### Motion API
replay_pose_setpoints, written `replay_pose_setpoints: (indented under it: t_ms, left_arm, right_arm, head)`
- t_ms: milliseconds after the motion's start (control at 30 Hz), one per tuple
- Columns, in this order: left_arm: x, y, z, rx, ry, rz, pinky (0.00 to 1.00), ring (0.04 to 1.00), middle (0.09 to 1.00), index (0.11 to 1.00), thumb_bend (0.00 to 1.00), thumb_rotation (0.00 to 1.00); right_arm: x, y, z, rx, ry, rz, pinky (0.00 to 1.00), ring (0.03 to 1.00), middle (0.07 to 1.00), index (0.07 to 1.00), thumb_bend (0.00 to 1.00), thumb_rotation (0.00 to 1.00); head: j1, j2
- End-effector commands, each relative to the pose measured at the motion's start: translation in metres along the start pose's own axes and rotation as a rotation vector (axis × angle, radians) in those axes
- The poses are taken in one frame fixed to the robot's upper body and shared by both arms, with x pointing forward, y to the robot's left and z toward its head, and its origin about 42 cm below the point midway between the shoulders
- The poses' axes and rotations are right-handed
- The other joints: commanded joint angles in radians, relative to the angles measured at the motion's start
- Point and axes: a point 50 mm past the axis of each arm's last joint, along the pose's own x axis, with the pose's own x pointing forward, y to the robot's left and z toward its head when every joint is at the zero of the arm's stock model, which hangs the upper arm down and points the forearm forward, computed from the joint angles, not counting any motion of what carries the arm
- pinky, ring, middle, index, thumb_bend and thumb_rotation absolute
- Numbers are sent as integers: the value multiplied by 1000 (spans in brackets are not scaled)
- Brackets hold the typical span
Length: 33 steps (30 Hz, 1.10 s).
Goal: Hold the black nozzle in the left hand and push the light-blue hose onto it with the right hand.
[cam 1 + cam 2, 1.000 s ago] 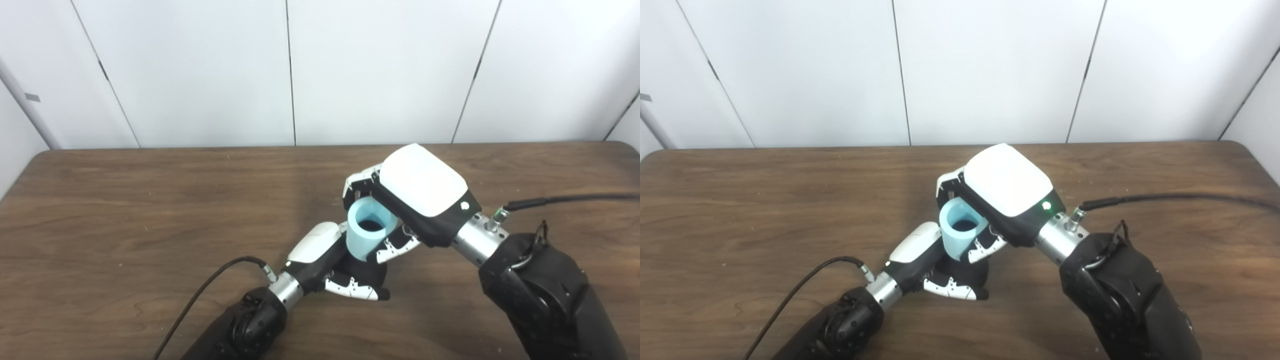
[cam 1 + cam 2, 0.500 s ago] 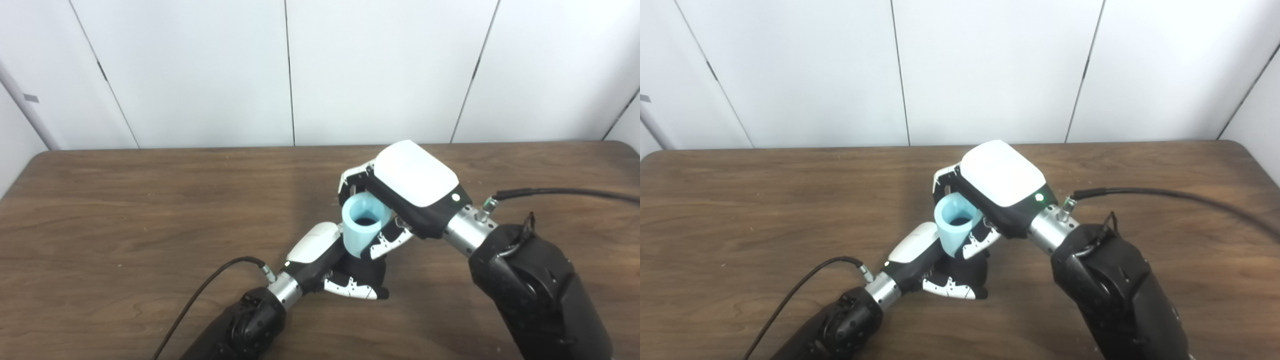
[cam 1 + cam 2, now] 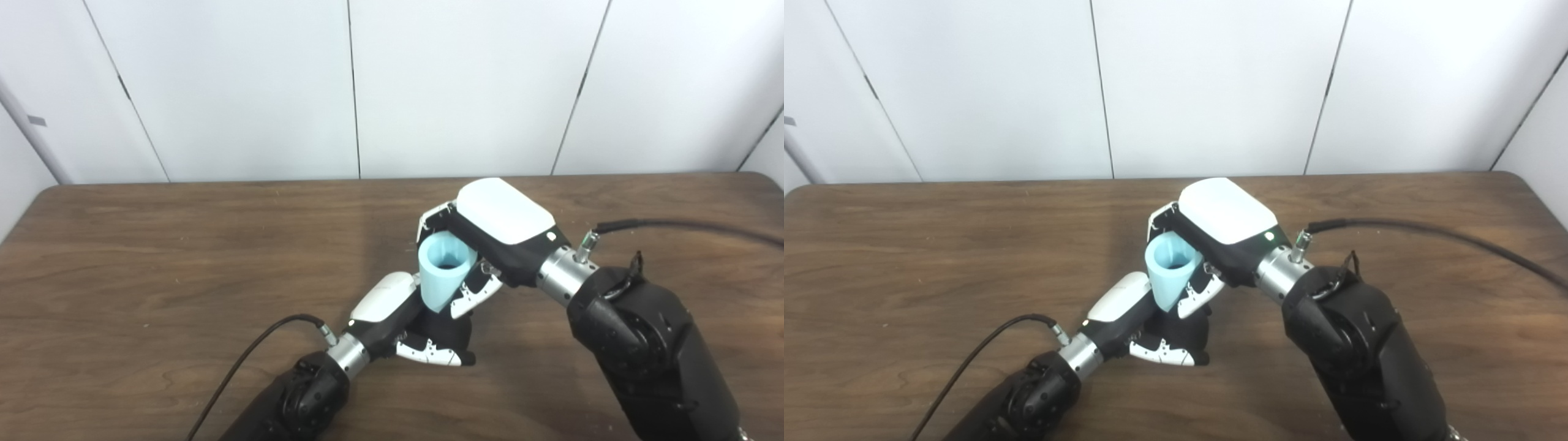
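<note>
A short light-blue hose [image 3: 443, 273] stands nearly upright with its open end toward me, and my right hand [image 3: 490, 239] is shut on it from the right. Directly beneath it my left hand [image 3: 411, 323] is curled shut low over the table. The hose's lower end meets the top of that fist. The black nozzle is hidden inside the left hand's fingers and under the hose, so I cannot make out its shape. In the right eye view the hose [image 3: 1168, 272] sits the same way above the left hand [image 3: 1150, 324].
The brown wooden table [image 3: 153, 257] runs to a white panelled wall at the back. A black cable [image 3: 692, 226] trails from the right wrist toward the table's right edge. Another cable [image 3: 245, 361] leaves the left wrist toward the bottom edge.
The right hand and hose have shifted slightly left and down onto the left fist, and the right forearm has swung lower. The left hand has stayed in place.
</note>
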Motion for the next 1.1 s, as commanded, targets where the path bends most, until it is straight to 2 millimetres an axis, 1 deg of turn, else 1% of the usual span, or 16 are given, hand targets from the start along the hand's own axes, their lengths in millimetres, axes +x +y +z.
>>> replay_pose_setpoints:
  t_ms: [0, 333, 700, 733, 767, 800, 833, 967, 1067]
  left_arm:
    - [-44, -55, -36, -21, 207, -285, 823, 848, 711, 521, 565, 435]
    - [-46, -53, -37, -15, 212, -292, 818, 848, 711, 504, 564, 434]
    - [-47, -53, -37, -22, 216, -293, 804, 847, 711, 485, 565, 433]
    - [-48, -53, -37, -23, 217, -292, 805, 847, 711, 485, 565, 433]
    - [-48, -53, -37, -25, 218, -292, 806, 847, 711, 485, 565, 433]
    - [-48, -53, -37, -26, 219, -293, 808, 848, 711, 483, 566, 434]
    - [-47, -53, -37, -27, 220, -293, 808, 848, 711, 482, 567, 435]
    - [-48, -53, -37, -27, 216, -291, 807, 847, 711, 493, 568, 437]
    - [-48, -53, -37, -24, 217, -291, 807, 847, 710, 500, 568, 437]
  right_arm:
    - [-4, 8, 0, -6, 15, 46, 101, 177, 470, 482, 529, 0]
    - [-12, 17, 1, -14, 13, 67, 100, 180, 470, 483, 529, 0]
    - [-14, 25, 4, -22, 12, 97, 113, 190, 470, 481, 530, 0]
    - [-14, 26, 4, -26, 12, 100, 114, 191, 430, 481, 528, 0]
    - [-14, 27, 5, -30, 11, 104, 117, 193, 413, 480, 527, 0]
    - [-14, 28, 5, -35, 11, 106, 123, 199, 447, 479, 529, 0]
    - [-14, 28, 5, -40, 10, 107, 127, 203, 458, 481, 530, 0]
    - [-13, 31, 6, -48, 6, 108, 167, 245, 470, 483, 531, 0]
    - [-13, 33, 7, -51, -1, 103, 148, 219, 470, 484, 531, 0]
  head:
    - [0, 2]
    - [-5, 7]
    - [-5, 10]
    - [-6, 12]
    - [-6, 12]
    - [-6, 12]
    - [-6, 12]
    - [-6, 11]
    - [-6, 11]
